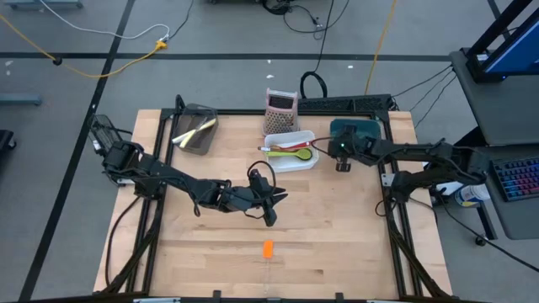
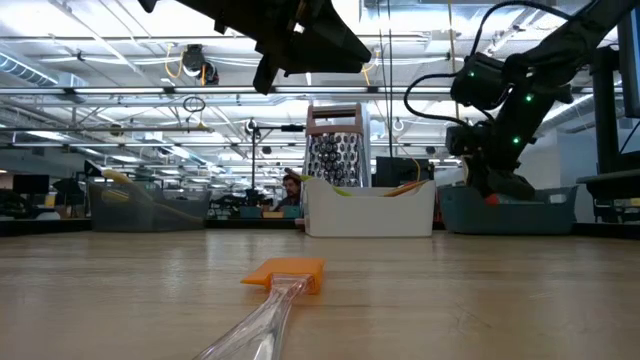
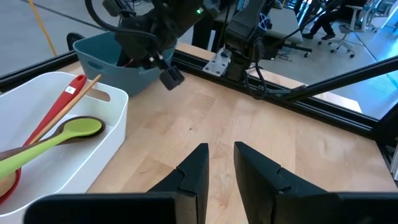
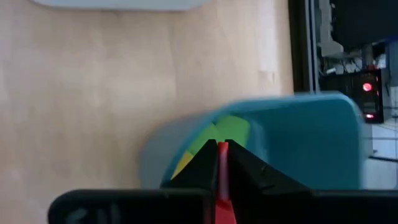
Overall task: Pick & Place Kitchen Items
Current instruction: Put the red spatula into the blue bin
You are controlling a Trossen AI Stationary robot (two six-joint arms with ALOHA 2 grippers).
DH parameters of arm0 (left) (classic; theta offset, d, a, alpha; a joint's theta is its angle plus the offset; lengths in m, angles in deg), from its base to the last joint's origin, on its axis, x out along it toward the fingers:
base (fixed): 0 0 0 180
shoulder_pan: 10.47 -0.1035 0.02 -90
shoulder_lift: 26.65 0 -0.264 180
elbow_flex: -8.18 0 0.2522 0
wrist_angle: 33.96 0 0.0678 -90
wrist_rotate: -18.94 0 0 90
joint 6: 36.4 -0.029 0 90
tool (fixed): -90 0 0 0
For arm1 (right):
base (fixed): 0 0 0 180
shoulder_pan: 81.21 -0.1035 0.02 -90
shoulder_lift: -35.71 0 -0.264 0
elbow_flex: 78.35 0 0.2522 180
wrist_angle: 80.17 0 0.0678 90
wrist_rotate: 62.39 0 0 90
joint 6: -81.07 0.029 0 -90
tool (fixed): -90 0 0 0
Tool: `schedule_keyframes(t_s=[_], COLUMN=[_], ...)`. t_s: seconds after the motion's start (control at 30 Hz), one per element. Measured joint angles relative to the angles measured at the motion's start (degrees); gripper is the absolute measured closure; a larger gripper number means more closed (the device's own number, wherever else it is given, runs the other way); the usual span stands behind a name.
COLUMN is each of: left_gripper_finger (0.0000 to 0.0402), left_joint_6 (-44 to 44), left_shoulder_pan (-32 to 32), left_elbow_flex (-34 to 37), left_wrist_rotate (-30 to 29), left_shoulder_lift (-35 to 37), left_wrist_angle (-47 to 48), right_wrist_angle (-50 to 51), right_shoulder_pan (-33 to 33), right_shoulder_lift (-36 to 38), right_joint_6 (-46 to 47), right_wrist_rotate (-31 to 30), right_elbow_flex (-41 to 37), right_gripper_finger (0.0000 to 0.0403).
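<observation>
An orange-headed spatula (image 1: 267, 248) with a clear handle (image 2: 255, 325) lies flat on the table near its near edge. The white bin (image 1: 308, 162) holds a green spoon (image 3: 59, 140), a red spoon (image 3: 65, 99) and a wooden one. My left gripper (image 1: 269, 209) hovers open above the table's middle (image 3: 221, 163), holding nothing. My right gripper (image 1: 341, 158) is shut on a slim red utensil (image 4: 221, 155) at the teal bin's (image 1: 358, 130) left near corner. Green and yellow utensil heads (image 4: 217, 134) lie inside that bin. My right gripper pinches the slim red utensil (image 4: 222, 163) between its two fingers, which point down toward the teal bin (image 4: 311, 143). The utensil is lifted clear of the table. Only a thin red strip shows between the fingers, so which part it has cannot be told.
A dark mesh bin (image 1: 195, 130) with yellow utensils sits at the far left. The pink-and-silver grater (image 1: 280, 105) stands upright behind the white bin. A black frame rail (image 1: 396, 219) runs along the table's right side. Bare wood (image 1: 194, 252) lies around the orange spatula.
</observation>
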Motion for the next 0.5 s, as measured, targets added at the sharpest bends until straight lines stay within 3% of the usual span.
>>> schedule_keyframes(t_s=[0.4, 0.5], left_gripper_finger=[0.0325, 0.0325], left_joint_6=[-0.31, -0.28], left_shoulder_pan=[-0.04, -0.04], left_elbow_flex=[0.0, 0.0], left_wrist_rotate=[-0.04, -0.04], left_shoulder_lift=[0.0, 0.0], left_wrist_angle=[-0.02, -0.02], right_wrist_angle=[-0.14, -0.05], right_shoulder_pan=[4.06, 4.73], right_shoulder_lift=[0.0, 0.0], right_joint_6=[0.5, 0.54], right_wrist_rotate=[0.44, 3.42], right_elbow_flex=[-0.24, -0.24], right_gripper_finger=[0.0346, 0.0328])
